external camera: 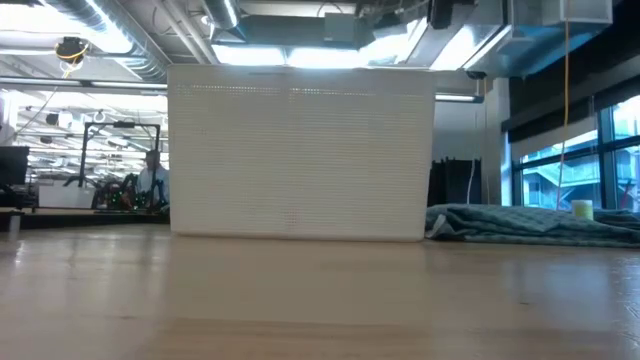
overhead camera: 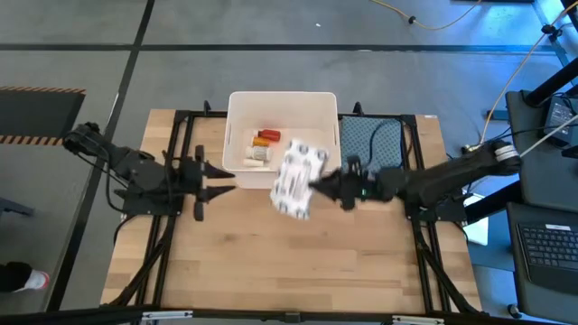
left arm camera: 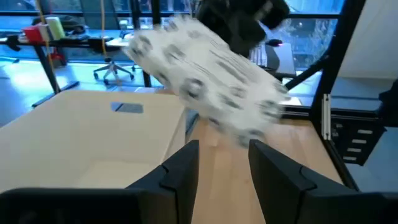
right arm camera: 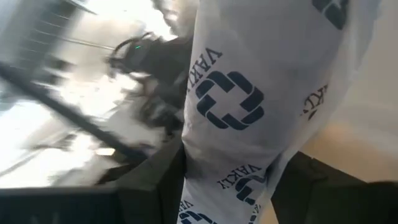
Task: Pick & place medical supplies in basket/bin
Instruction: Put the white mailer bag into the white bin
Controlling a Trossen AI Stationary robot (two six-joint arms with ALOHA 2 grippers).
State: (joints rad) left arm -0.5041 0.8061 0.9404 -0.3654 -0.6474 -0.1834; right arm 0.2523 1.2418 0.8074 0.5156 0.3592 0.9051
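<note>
Fingers of the right gripper [overhead camera: 316, 187] are pinching a printed white packet [overhead camera: 296, 179] over the bin [overhead camera: 237, 135] rim (few supplies inside already); left gripper [overhead camera: 228, 181] fingers are waiting spread.

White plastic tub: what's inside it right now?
In the white rectangular plastic tub, a small red bottle and pale small items show; the held white printed packet covers its near-right corner.
</note>
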